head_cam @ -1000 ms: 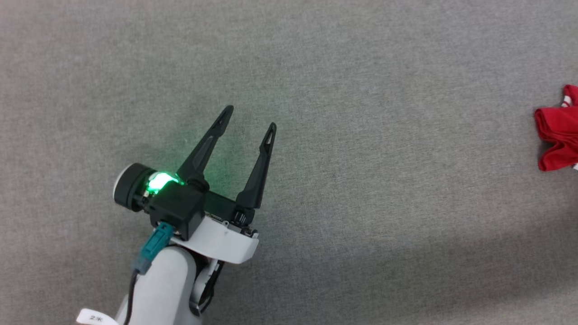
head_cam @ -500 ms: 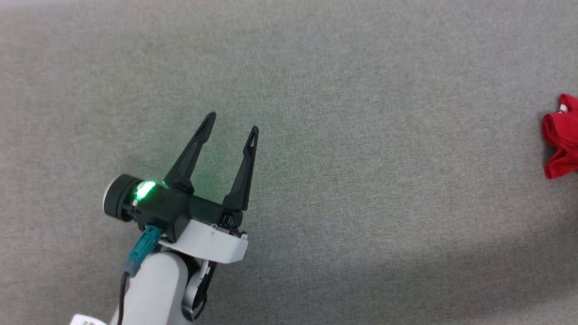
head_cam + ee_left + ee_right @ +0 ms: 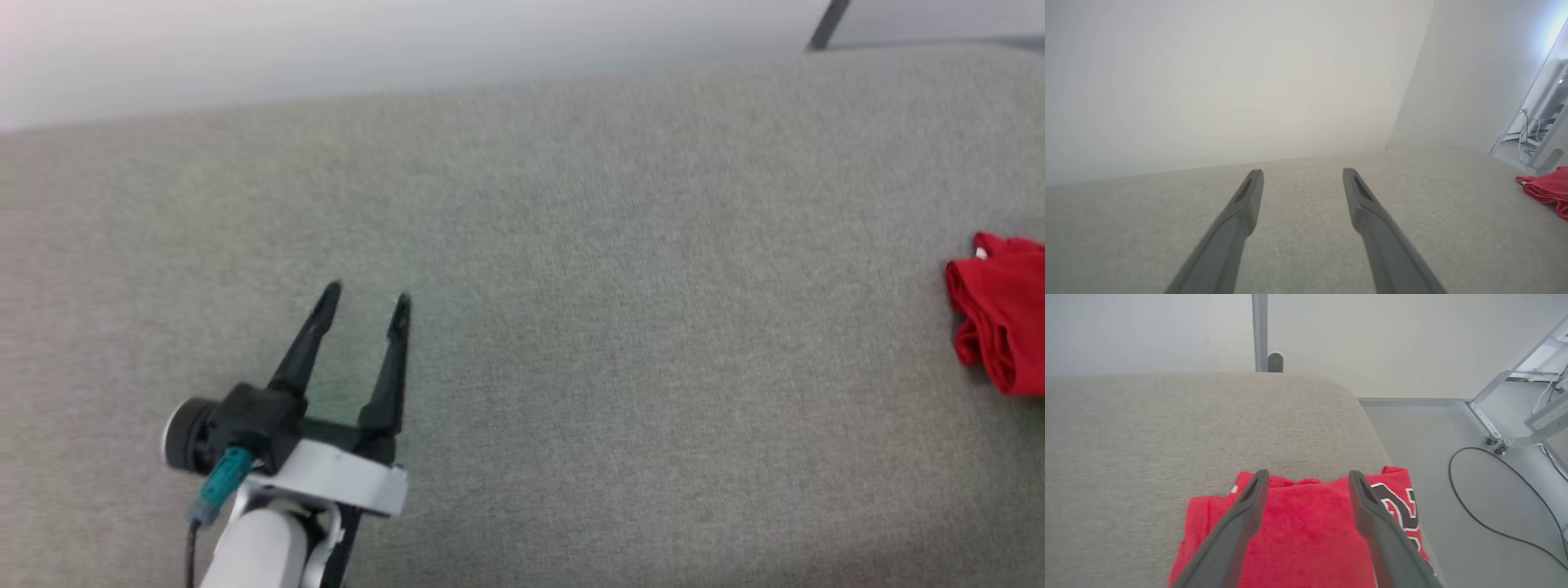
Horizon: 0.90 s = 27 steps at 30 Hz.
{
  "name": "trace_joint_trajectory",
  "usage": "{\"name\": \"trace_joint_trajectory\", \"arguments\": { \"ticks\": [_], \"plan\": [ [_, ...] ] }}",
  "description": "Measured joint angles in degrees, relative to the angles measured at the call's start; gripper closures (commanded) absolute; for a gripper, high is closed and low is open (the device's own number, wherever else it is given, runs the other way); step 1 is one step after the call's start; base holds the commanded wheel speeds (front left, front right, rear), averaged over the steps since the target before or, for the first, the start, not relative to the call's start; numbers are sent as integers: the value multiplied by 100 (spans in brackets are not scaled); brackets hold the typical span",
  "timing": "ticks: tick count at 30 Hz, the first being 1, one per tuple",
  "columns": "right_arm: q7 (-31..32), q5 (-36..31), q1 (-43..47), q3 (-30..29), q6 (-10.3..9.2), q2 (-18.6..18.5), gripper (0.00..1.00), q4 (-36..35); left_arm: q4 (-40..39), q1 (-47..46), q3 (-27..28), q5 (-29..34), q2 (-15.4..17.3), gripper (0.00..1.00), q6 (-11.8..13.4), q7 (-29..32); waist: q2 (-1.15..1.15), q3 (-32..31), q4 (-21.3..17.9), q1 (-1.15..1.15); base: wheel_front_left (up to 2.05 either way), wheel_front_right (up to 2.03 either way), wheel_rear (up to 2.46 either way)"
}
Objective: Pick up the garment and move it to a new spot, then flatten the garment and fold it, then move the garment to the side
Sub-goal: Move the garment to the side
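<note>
The garment (image 3: 1000,310), a red jersey bunched into a folded heap, lies at the right edge of the grey surface (image 3: 571,327). It shows far to the right in the left wrist view (image 3: 1545,190). From the right wrist, the garment (image 3: 1306,531) sits near the surface's right rim, its black white-outlined number facing up. My right gripper (image 3: 1308,477) hangs open just above it, fingers spread with nothing between them. Far to the left, my left gripper (image 3: 366,298) stands open and empty over bare grey fabric, as its own view (image 3: 1302,175) confirms.
The grey surface ends at a rounded far corner (image 3: 1339,388). Past its right edge is pale floor with a black cable (image 3: 1474,506) and a metal frame (image 3: 1515,412). A dark post (image 3: 1260,330) rises behind the far edge. A pale wall (image 3: 1229,81) backs the scene.
The head camera has tilted up, bringing the surface's far edge and the wall into view. The left gripper stays open. The garment's red heap looks more compact at the right edge.
</note>
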Motion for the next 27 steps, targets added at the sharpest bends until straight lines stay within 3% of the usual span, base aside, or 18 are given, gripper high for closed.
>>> {"name": "trace_joint_trajectory", "arguments": {
  "ticks": [12, 19, 27],
  "plan": [
    [-686, 14, 859, 437, 0, 777, 0, -812, 492, 512, 466, -252, 108, 0, 82, -12, 0, -825, 315, 0, 0, 0, 0],
    [-1083, 4, 1552, -51, 0, 1062, 0, -1048, 658, 1015, 605, -296, 101, 0, 99, -16, 0, -1338, 482, 0, 0, 0, 0],
    [-1157, -523, 2547, -999, 0, 1377, 0, -2015, 421, 1350, 668, -293, 62, 0, 80, -18, 0, -1700, 745, 0, 0, 0, 0]
  ]
}}
